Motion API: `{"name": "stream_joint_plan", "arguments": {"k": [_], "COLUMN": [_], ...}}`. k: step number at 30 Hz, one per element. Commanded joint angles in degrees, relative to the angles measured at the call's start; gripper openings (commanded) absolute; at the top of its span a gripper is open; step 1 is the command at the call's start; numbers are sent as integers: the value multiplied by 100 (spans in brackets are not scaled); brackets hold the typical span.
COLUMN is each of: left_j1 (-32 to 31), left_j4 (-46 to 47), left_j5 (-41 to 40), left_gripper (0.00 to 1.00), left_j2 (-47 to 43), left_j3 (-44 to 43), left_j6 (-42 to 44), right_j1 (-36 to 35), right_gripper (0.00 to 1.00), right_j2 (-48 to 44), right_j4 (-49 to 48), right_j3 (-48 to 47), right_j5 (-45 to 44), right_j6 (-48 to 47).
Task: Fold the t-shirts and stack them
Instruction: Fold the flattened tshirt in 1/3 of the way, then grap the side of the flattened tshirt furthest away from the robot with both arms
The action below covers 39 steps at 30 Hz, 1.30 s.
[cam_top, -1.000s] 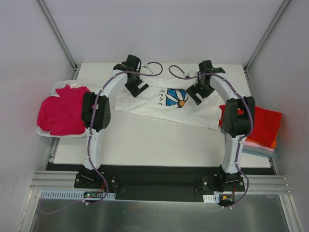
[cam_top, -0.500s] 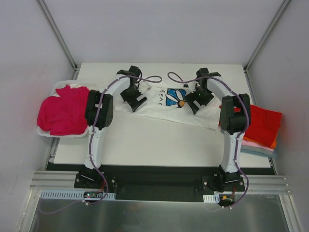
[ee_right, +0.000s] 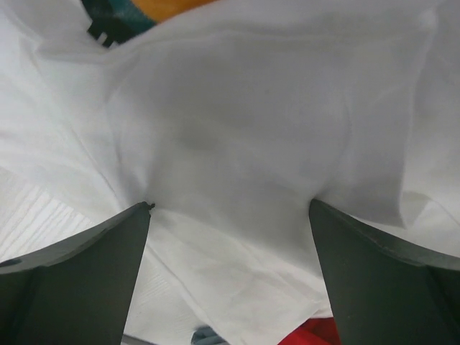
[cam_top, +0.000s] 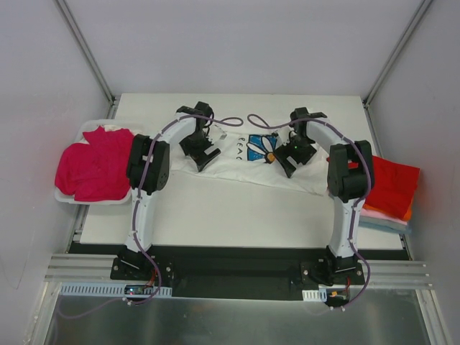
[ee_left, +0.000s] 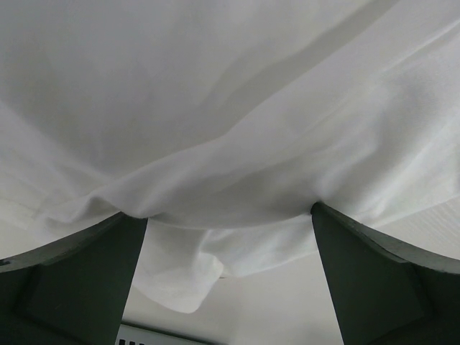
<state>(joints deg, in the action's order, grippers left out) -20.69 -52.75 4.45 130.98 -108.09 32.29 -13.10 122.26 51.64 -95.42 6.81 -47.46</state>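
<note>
A white t-shirt point(cam_top: 241, 165) with a blue daisy print point(cam_top: 260, 147) lies spread across the middle of the table. My left gripper point(cam_top: 200, 154) is open over its left part, and my right gripper point(cam_top: 291, 158) is open over its right part, beside the print. White cloth point(ee_left: 230, 129) fills the left wrist view, with both fingertips point(ee_left: 79, 273) pressed into it and a folded corner between them. In the right wrist view the open gripper point(ee_right: 230, 208) straddles white cloth point(ee_right: 237, 144), with a bit of the print point(ee_right: 144, 11) at the top. Neither gripper holds anything.
A white bin point(cam_top: 68, 195) at the table's left edge holds a heap of magenta tees point(cam_top: 93, 164). At the right edge sits a folded stack with a red tee point(cam_top: 394, 183) on top and orange, pink and light-blue layers under it. The table point(cam_top: 230, 215) has a bare strip in front of the shirt.
Both grippers have come from the shirt's far edge toward the near side and lowered onto the cloth. Both stayed open.
</note>
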Motion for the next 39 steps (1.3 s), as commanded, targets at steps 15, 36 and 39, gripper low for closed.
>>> {"name": "stream_joint_plan", "arguments": {"k": [15,36,39], "left_j1": [-58,-32,-6], "left_j4": [107,793,802], "left_j5": [-85,-278,-400], "left_gripper": [99,99,99], "left_j2": [-1276,-2324,-1885], "left_j3": [2046,1030,572], "left_j6": [-214,22,172], "right_j1": [-711,-1354,-1090], "right_gripper": [96,96,96], "right_j2": [-1599,-2629,-2067], "right_j4": [-251,-1560,-1612], "right_j3": [1948,1370,895], "right_j5": [-136,-2166,-2201], "right_j6": [-141,-183,-342]}}
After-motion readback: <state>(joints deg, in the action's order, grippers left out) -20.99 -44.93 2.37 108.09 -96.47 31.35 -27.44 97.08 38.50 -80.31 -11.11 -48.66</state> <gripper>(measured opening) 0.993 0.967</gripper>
